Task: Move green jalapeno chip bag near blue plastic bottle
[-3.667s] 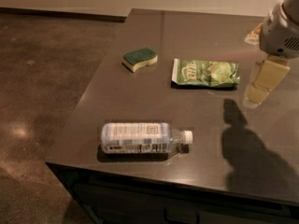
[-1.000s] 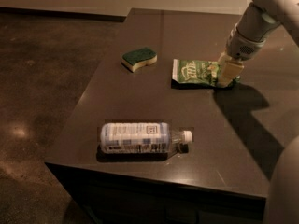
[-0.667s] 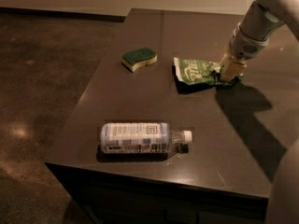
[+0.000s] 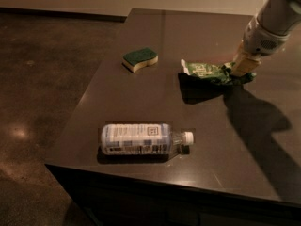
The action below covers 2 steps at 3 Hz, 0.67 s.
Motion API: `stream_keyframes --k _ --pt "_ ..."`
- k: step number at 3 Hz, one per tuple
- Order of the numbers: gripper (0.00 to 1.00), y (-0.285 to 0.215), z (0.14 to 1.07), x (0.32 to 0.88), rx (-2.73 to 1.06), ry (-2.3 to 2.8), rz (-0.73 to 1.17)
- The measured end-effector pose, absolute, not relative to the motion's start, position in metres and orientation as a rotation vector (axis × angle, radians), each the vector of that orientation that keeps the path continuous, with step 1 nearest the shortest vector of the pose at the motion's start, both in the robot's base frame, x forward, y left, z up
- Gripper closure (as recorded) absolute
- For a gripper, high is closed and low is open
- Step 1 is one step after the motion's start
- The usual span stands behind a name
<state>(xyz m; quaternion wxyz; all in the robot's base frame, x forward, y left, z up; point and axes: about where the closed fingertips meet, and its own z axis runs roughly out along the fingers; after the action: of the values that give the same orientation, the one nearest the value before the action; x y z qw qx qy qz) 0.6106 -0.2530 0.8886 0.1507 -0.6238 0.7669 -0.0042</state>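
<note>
The green jalapeno chip bag hangs a little above the dark table, with its shadow on the surface below it. My gripper comes in from the upper right and is shut on the bag's right end. The bag's left end with its white edge points toward the sponge. The blue plastic bottle lies on its side near the table's front edge, with its white cap pointing right. The bag is well behind the bottle and to its right.
A yellow sponge with a green top lies at the back left of the dark table. The table's left and front edges drop off to a brown floor. My arm's shadow covers the right side of the table.
My gripper came down from the right onto the bag's right end and closed on it. The bag has crumpled, lifted off the table and shifted slightly right. Bottle and sponge have not moved.
</note>
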Motion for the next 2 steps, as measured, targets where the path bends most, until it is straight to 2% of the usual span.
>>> stream_keyframes --k 2 --pt "1.00 -0.229 0.914 0.539 -1.761 2.148 0.091"
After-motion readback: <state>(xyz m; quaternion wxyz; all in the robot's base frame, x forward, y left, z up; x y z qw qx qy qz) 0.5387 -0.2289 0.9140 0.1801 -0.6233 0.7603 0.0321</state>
